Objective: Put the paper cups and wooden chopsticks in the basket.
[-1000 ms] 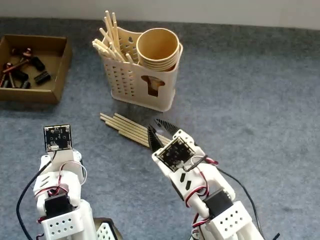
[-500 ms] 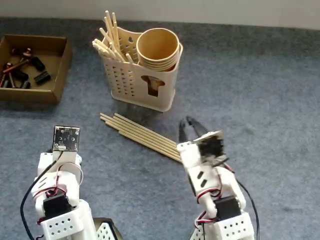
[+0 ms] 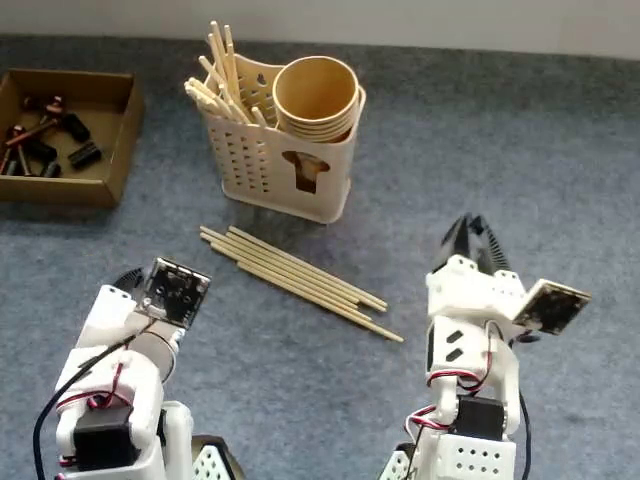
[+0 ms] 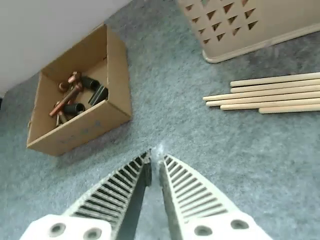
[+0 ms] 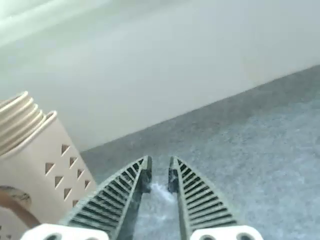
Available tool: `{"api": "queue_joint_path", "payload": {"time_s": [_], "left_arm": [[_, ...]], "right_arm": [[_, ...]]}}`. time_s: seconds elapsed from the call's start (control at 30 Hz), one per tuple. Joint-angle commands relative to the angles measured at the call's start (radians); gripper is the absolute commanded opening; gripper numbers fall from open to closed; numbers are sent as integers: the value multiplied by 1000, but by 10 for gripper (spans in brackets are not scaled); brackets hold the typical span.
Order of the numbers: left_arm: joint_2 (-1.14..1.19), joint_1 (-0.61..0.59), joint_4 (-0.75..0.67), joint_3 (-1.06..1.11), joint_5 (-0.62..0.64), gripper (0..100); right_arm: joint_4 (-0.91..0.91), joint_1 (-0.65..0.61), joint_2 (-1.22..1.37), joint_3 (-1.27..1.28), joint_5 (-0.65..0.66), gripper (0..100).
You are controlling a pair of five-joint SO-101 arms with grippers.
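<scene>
A cream basket [image 3: 255,170] stands at the back of the carpet with a stack of paper cups [image 3: 315,95] and several wooden chopsticks [image 3: 222,70] in it. Several more chopsticks [image 3: 295,275] lie loose on the carpet in front of it. My left gripper [image 3: 128,278] sits low at the near left, short of their left ends, its fingers shut and empty [image 4: 155,162]. The loose chopsticks [image 4: 270,92] show ahead of it. My right gripper [image 3: 470,228] is raised to the right of the sticks, a narrow gap between its fingers and nothing held [image 5: 160,175].
A brown cardboard box [image 3: 110,150] of small dark parts sits at the far left, also seen in the left wrist view [image 4: 85,127]. The basket [image 5: 45,160] and cup rims [image 5: 17,117] appear off to one side of the right gripper, with a pale wall behind.
My right gripper has swung right, away from the loose chopsticks; the sticks stay on the carpet. The left arm has tilted forward and to the right.
</scene>
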Motion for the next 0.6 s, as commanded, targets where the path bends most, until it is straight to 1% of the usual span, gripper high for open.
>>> {"api": "queue_joint_path", "payload": {"time_s": [0.0,0.23,0.3,0.4,0.57], "left_arm": [[84,82,48,-105,-54,42],[438,249,127,-298,-180,46],[533,298,129,-349,-212,53],[673,349,120,-395,-259,104],[883,414,120,-452,-364,108]], "right_arm": [[-61,33,-13,44,-14,72],[-64,70,-13,38,-14,72],[-64,70,-13,36,-12,72],[-64,81,-13,35,-11,72],[-64,90,-13,35,-9,72]]}}
